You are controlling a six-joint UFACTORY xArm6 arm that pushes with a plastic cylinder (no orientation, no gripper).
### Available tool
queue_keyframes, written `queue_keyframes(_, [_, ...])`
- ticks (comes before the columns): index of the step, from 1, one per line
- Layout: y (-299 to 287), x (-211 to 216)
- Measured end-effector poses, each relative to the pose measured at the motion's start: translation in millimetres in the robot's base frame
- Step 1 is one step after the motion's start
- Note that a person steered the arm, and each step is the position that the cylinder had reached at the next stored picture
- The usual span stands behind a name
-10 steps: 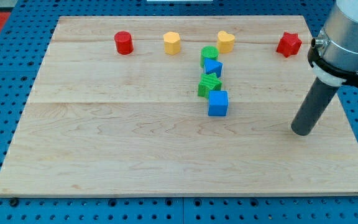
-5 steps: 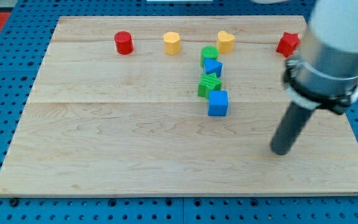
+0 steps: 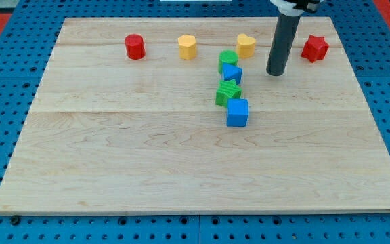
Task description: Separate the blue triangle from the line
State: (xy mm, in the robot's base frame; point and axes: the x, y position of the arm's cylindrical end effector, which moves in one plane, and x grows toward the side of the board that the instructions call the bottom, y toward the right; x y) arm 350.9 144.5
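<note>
A short line of blocks runs down the board's middle: a green cylinder (image 3: 227, 60) at the top, the blue triangle (image 3: 233, 73) touching it below, a green star-like block (image 3: 227, 92), then a blue cube (image 3: 237, 112). My tip (image 3: 274, 72) rests on the board to the right of the blue triangle, about a block's width or two away, touching no block. The rod rises to the view's top edge.
Along the board's top edge lie a red cylinder (image 3: 135, 46), a yellow block (image 3: 187, 46), a yellow heart (image 3: 246, 45) and a red star (image 3: 315, 48). The rod stands between the yellow heart and the red star.
My tip has moved from the board's right side, lower down, up and to the left, ending beside the blue triangle. No block has moved.
</note>
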Motion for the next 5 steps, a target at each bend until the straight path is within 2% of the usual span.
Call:
queue_keyframes(2, [-35,-1])
queue_keyframes(3, [-105,13])
queue_keyframes(4, [-109,24])
queue_keyframes(5, [-86,35])
